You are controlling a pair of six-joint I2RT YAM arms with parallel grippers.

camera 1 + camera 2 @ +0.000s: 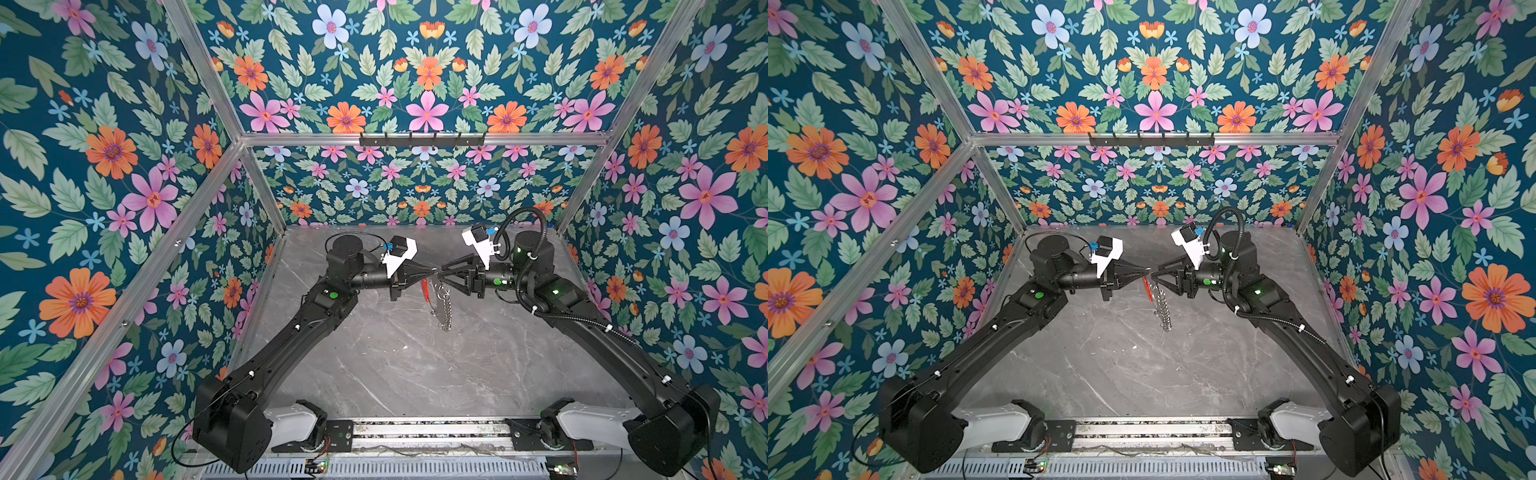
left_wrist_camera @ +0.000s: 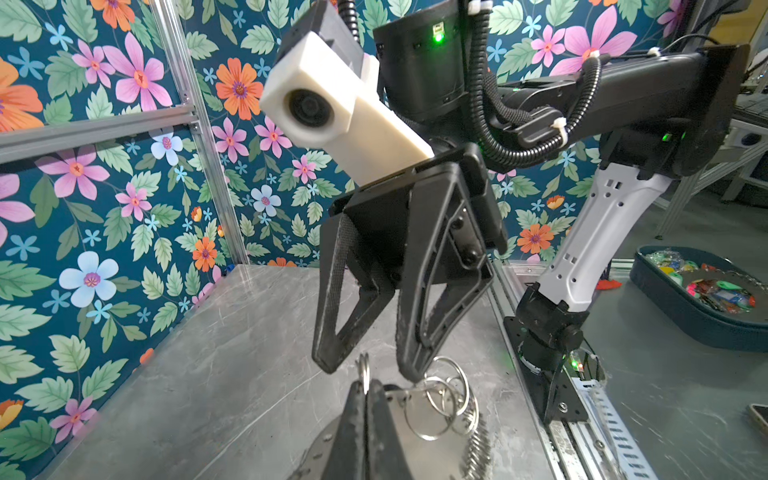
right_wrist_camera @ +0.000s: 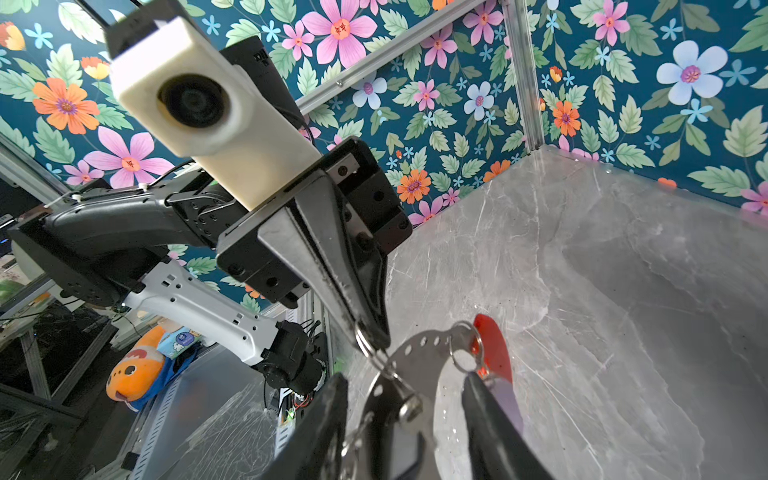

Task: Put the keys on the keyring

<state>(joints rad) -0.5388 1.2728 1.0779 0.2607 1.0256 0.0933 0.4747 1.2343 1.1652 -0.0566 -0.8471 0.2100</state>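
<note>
Pinching a small silver ring (image 3: pixel 362 341) of the keyring (image 3: pixel 419 350) in the closed left gripper (image 3: pixel 372 334), aloft over the worktop (image 1: pixel 415 374), with the right gripper (image 2: pixel 369 369) spread apart either side of its hoop.

Both arms reach in from the front rail (image 1: pixel 428 430), with one base towards each end. The left gripper (image 1: pixel 432 272) and right gripper (image 1: pixel 444 271) meet tip to tip above the table (image 1: pixel 415 374), rear of centre. A small ring (image 2: pixel 365 371) sits between the left fingertips. The keyring (image 1: pixel 434 300) hangs under it, partly between the right fingers. The ring string (image 1: pixel 446 316) trails down on the keyring's right in both top views. The tray (image 2: pixel 698 332) sits outside the cell, beyond the rail.
</note>
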